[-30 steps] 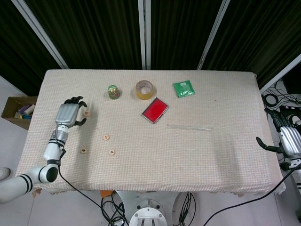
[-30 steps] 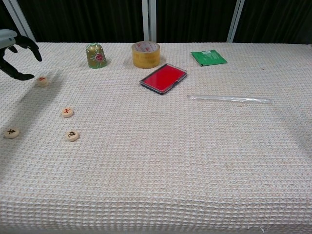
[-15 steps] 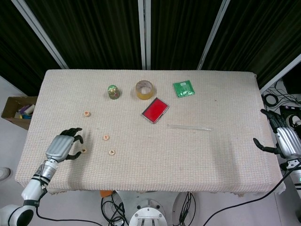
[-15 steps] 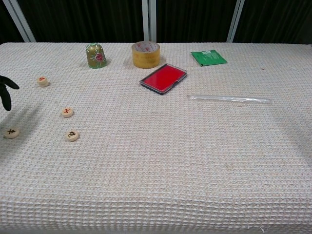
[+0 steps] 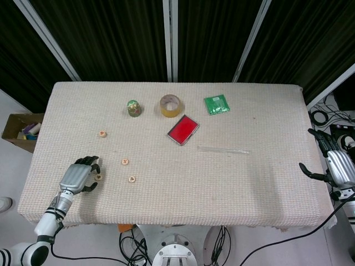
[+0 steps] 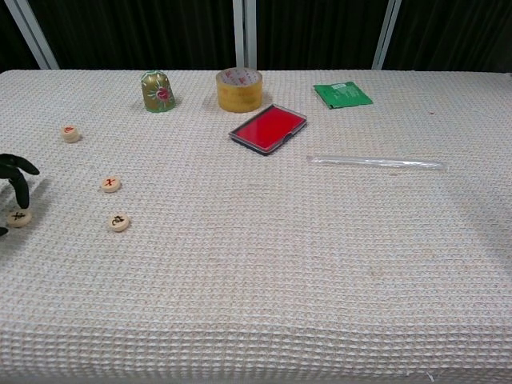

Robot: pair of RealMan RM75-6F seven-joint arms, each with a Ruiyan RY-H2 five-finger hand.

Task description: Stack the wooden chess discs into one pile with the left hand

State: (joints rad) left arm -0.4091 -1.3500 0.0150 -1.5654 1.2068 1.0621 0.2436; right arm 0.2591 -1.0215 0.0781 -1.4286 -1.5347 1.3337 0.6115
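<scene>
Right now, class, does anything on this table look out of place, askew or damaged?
Nothing stands out. Three round wooden chess discs lie flat and apart, two more stacked at the far spot; the left hand hovers by the nearest one. The red rectangular case just sits at an angle.

Three round wooden chess discs and a stack of two lie flat, well apart: far stack (image 6: 70,133), middle disc (image 6: 110,184), near disc (image 6: 118,222), edge disc (image 6: 18,217).

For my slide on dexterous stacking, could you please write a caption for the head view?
Left hand reaches the nearest of three scattered wooden discs; right hand waits off the table.
</scene>
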